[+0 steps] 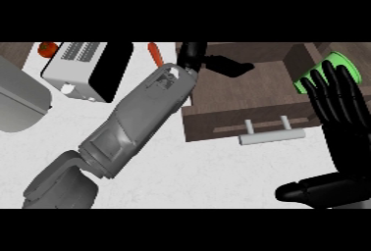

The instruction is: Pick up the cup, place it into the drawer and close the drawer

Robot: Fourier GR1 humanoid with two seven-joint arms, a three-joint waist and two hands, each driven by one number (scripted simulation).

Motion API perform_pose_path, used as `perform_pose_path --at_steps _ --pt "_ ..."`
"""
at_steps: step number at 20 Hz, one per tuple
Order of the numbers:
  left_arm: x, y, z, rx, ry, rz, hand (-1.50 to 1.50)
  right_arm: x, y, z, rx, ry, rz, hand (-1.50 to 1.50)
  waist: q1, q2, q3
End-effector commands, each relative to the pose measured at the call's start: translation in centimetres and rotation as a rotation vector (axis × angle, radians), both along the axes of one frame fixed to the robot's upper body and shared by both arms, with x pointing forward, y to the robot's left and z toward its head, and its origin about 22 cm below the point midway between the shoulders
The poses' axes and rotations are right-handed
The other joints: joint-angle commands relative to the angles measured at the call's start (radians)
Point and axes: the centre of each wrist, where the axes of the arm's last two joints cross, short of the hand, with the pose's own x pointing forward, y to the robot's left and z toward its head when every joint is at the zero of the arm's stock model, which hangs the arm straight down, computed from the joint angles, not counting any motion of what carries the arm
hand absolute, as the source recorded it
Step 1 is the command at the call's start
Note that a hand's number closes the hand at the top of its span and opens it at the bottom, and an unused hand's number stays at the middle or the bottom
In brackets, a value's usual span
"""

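In the head view, the drawer [246, 95] is standing open at the upper middle, its pale handle [272, 136] pointing toward the white counter [206, 174]. The green cup [339, 62] is lying tilted at the upper right, inside the drawer at its right wall. The right hand [340, 130] is rising from the lower right with its fingers [328, 93] spread straight and flat and its thumb pointing left, gripping nothing. The fingertips are overlapping the cup's lower side, though whether they are touching it is not clear. The left forearm [138, 122] is slanting up from the lower left, and the left hand [221, 62] is hanging over the drawer's back left corner. How far that hand is open cannot be told. A toaster [80, 68], a red tomato [48, 48] and an orange stick-like thing [154, 54] are sitting at the upper left.
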Motion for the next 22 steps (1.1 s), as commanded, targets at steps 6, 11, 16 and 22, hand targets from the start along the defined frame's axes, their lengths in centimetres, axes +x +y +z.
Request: perform_pose_path --at_steps 6,11,16,22 --pt "-1.0 -0.6 -0.4 -0.149 -0.024 -0.072 -1.50 0.0 -0.2 0.4 0.059 -0.006 0.040 -1.50 0.015 -0.004 -0.001" --pt "-0.6 -0.6 1.4 -0.310 -0.056 -0.119 -1.50 -0.7 -2.4 0.5 0.075 0.023 0.053 -1.50 0.052 -0.013 -0.001" --pt "-1.5 -0.5 0.8 -0.367 -0.014 -0.125 -1.50 -2.3 -2.6 1.1 0.011 0.018 0.066 1.50 0.104 -0.028 -0.002" --pt "-0.7 4.6 2.5 -0.449 -0.046 -0.058 -1.50 -1.8 -3.6 1.1 -0.226 0.002 0.094 1.50 0.138 -0.034 -0.002"
